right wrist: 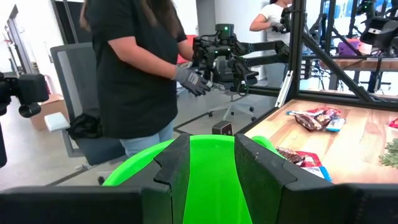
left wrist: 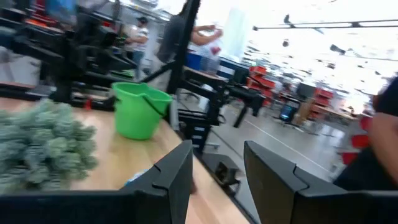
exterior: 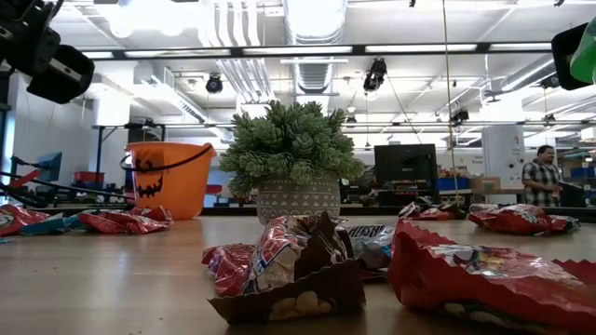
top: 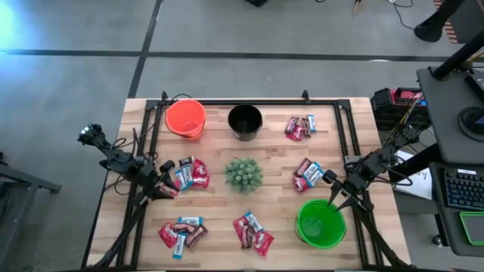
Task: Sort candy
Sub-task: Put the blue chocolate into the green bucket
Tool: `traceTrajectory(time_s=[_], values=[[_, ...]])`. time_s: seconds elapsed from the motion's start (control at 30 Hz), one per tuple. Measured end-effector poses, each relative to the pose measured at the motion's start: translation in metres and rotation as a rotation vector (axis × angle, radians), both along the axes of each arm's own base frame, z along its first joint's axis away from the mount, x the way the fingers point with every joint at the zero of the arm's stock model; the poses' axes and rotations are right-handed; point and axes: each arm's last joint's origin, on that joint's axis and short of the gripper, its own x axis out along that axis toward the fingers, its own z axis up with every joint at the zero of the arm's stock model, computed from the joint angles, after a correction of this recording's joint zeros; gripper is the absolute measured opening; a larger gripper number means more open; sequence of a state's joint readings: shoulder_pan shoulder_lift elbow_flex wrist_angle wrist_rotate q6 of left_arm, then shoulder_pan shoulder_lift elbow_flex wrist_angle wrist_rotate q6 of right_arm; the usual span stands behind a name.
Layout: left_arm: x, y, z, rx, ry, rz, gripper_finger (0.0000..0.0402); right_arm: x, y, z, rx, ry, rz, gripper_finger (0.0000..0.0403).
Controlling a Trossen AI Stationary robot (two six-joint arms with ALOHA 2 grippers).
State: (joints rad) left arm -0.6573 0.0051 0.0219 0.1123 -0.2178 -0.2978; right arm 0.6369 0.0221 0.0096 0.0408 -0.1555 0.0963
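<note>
Candy (top: 189,173) lies in five piles around the desk (top: 219,211), ringing a plant (top: 243,174); individual wrappers blur together from above. The left gripper (top: 168,189) hangs partly open and empty beside one pile. The right gripper (top: 333,198), also partly open and empty, hovers over the green bucket (top: 321,224), hiding part of its rim.

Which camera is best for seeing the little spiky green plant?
The low view: the plant stands whole and sharp in its patterned pot, mid-table. The high view shows only its top. The left wrist view catches a blurred edge; the right wrist view, only a sliver.
</note>
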Motion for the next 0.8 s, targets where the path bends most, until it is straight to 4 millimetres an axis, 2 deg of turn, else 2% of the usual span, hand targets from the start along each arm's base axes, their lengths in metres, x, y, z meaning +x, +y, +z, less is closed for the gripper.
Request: traceTrajectory(time_s=[0.4, 0.8], values=[[0.0004, 0.0009, 0.0005, 0.049, -0.026, 0.042, 0.0127, 0.0000, 0.0000, 0.0000, -0.001, -0.001, 0.000, 0.0116], [0.0003, 0.0010, 0.0007, 0.012, -0.013, 0.037, 0.0127, 0.0000, 0.0000, 0.0000, 0.000, 0.000, 0.000, 0.0116]])
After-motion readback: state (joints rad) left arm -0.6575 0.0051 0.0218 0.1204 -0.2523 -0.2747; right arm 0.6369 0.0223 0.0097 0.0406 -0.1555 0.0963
